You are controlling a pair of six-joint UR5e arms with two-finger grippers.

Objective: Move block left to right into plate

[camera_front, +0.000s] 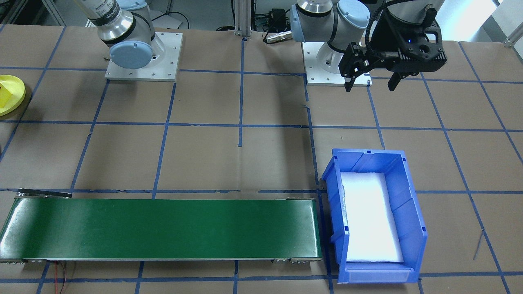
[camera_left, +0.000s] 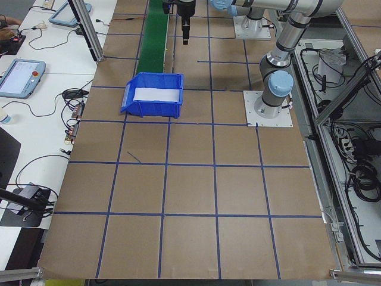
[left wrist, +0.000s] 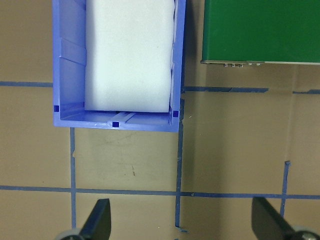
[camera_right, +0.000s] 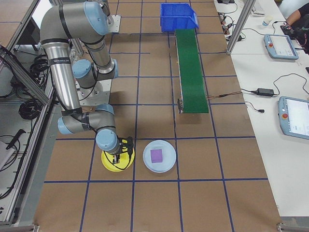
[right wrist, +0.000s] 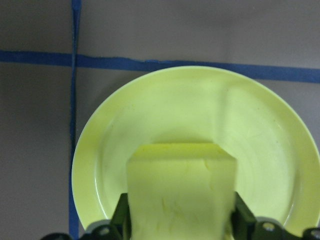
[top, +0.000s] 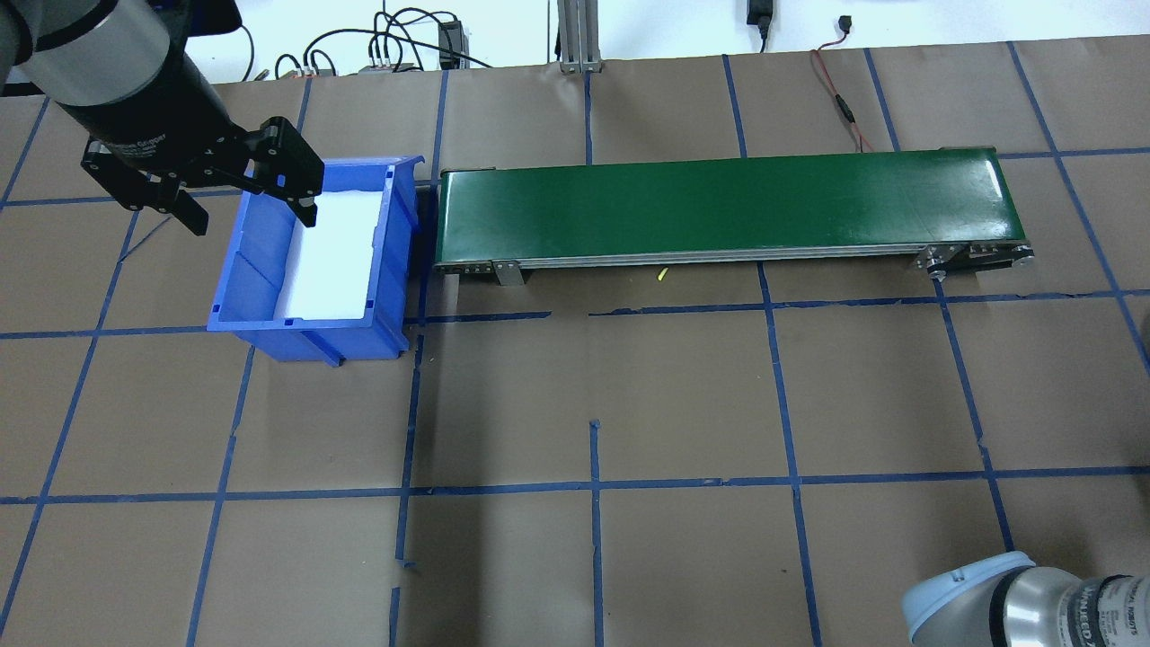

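Front-facing view: the left pincer [camera_front: 369, 83] hangs spread wide and empty above the counter [camera_front: 261, 155], at about 12 o'clock from the blue bin [camera_front: 374, 216], seemingly parked out of the way. At 9 o'clock the plate [camera_front: 14, 92] carries the block [camera_front: 5, 97].

Overhead: the green conveyor [top: 728, 207] lies bare.

Right-side view: the right pincer [camera_right: 117, 158] hovers directly over the plate.

Right wrist view: its fingers [right wrist: 122, 220] flank the yellow block on both sides; whether they grip it or have let go I cannot tell. The block sits inside the plate's rim, likely the drop-off point.
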